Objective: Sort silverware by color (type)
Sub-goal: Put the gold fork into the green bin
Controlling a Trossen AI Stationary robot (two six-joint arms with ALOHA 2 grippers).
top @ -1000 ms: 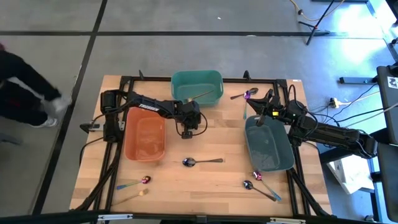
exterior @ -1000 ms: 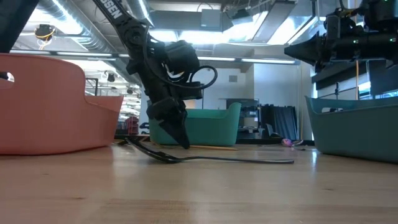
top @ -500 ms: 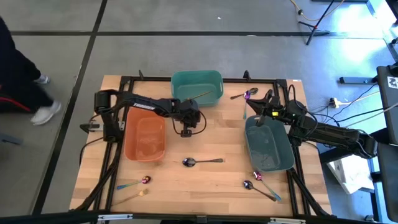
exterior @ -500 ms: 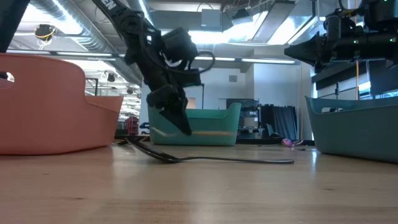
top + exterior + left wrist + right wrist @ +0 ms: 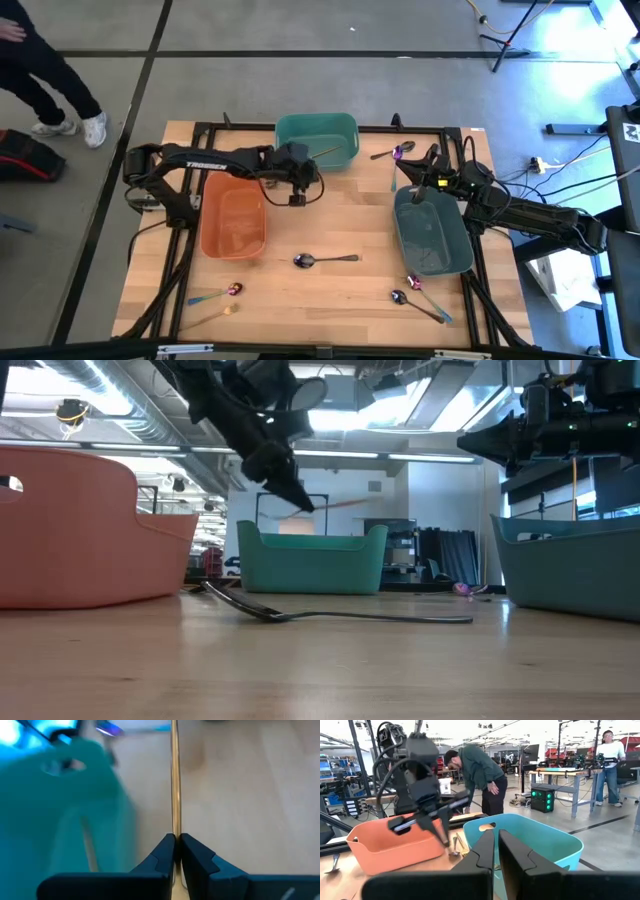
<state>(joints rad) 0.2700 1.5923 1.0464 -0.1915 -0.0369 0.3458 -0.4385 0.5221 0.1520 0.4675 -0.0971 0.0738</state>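
High view: left end effector (image 5: 297, 199) clenched on gold utensil (image 5: 322, 153), lifted beside teal bin (image 5: 316, 139), handle reaching over worktop. Probably the drop step; next move needs a shift over the bin, then release. Right end effector (image 5: 416, 192) shut, empty, parked above grey-blue bin (image 5: 432, 232). Dark spoon (image 5: 325, 260) mid-worktop; more pcs near front edge and far right corner. Orange bin (image 5: 233, 219) close under left arm.

Low view: utensil (image 5: 340, 504) held higher than teal bin (image 5: 311, 557); rim is the thing to clear.

Left wrist view: fingers (image 5: 161, 854) pinched on gold shaft (image 5: 175, 775).

Right wrist view: fingers (image 5: 481, 851) together; persons in room behind.
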